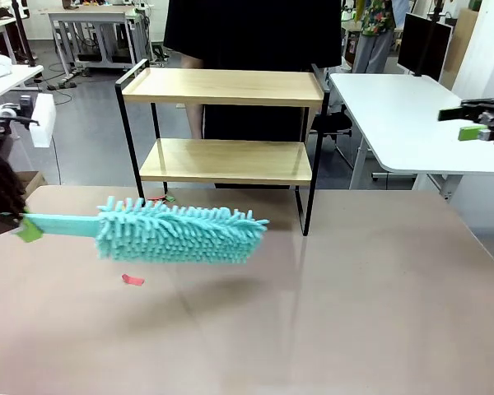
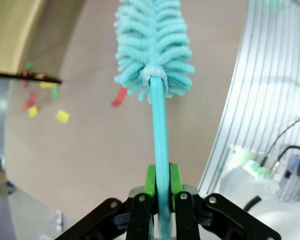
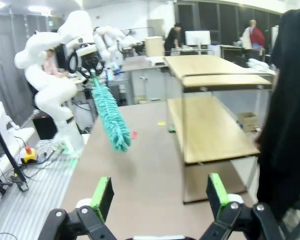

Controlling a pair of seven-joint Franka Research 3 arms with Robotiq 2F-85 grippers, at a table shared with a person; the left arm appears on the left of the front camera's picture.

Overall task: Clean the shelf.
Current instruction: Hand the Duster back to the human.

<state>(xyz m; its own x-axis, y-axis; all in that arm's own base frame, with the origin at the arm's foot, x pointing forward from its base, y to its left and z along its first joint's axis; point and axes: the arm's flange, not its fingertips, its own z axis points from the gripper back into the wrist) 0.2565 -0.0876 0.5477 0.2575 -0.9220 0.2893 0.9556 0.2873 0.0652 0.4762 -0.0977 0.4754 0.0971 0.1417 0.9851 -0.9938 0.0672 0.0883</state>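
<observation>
In the front view, the two-tier light-wood shelf in a thin black frame (image 1: 222,123) is seen at twelve o'clock on the counter (image 1: 354,313), its boards bare. In the left wrist view, the left pincer (image 2: 160,192) is clamped on the teal fluffy duster (image 2: 155,45); a lift toward the boards is judged next. In the right wrist view, the right pincer (image 3: 160,192) is held apart, empty.

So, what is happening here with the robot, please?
The left claw is shut on the handle of a teal duster and holds it level above the brown table, in front of the shelf. The duster does not touch the shelf. The right claw is open and holds nothing. A person in black stands behind the shelf.
</observation>
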